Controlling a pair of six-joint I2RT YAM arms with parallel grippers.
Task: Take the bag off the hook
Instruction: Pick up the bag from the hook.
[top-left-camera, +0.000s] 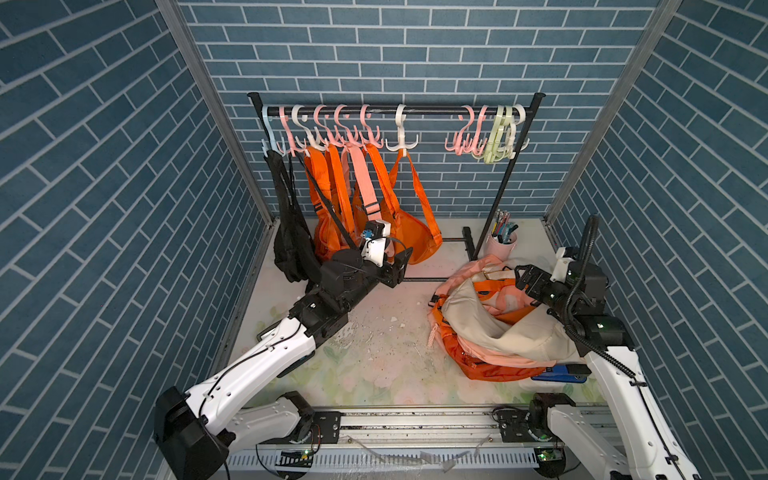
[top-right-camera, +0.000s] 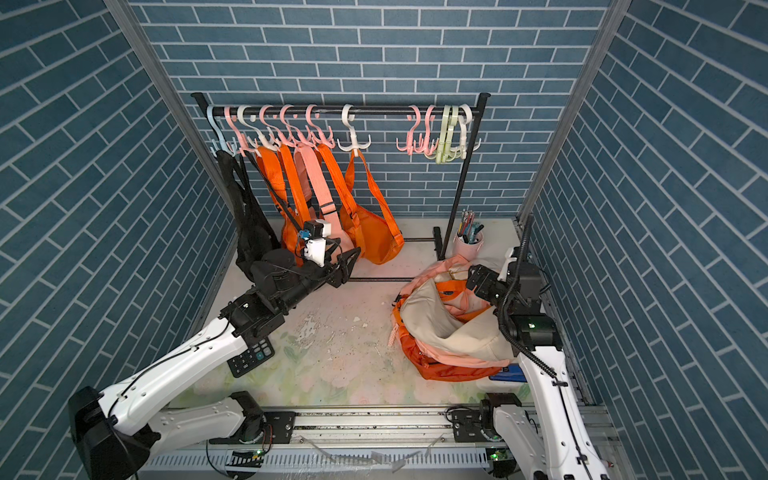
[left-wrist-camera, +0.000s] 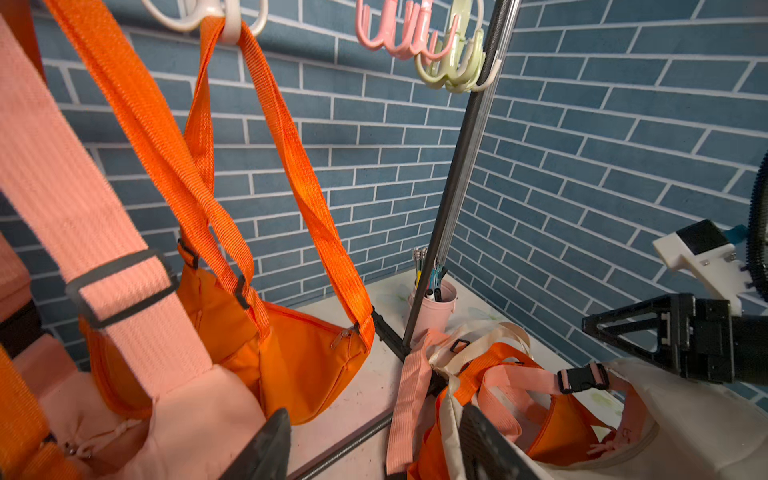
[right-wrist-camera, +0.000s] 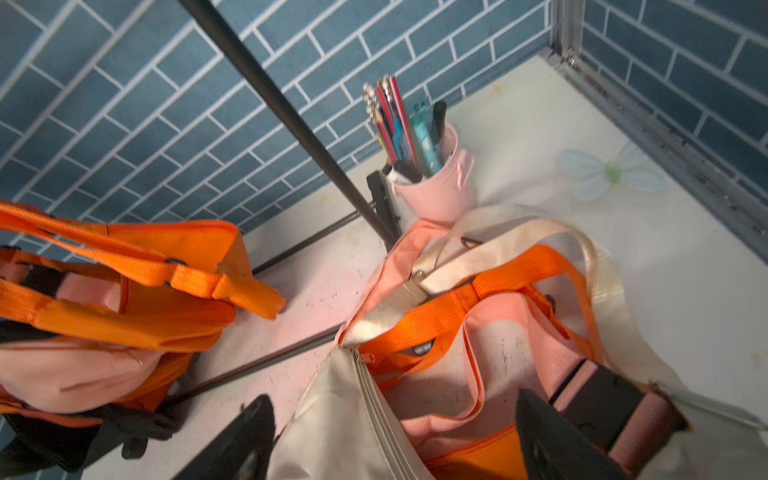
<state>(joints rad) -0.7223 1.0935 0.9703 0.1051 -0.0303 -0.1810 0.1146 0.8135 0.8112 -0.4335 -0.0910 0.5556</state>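
L gripper (top-left-camera: 402, 262), jaws apart & empty mid-frame, sits near the orange bag (top-left-camera: 411, 239) hung on the white hook (top-left-camera: 400, 139) upper centre: pinch strap (top-left-camera: 422, 195) high, lift up & off; R gripper (top-left-camera: 523, 277), spread w/ nothing held, lower right, keep clear.

Left arm (top-left-camera: 266, 353), right arm (top-left-camera: 615, 374): white shells, black joints. Behind right claw (top-left-camera: 519, 277): white camera mount (top-left-camera: 563, 261), corrugated black conduit (top-left-camera: 589, 241), green LEDs (top-left-camera: 600, 326).

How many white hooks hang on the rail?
3. One white hook among pink hooks near the left end, one mid-rail carrying an orange bag, one at the right end beside the green hooks. Others may hide there.
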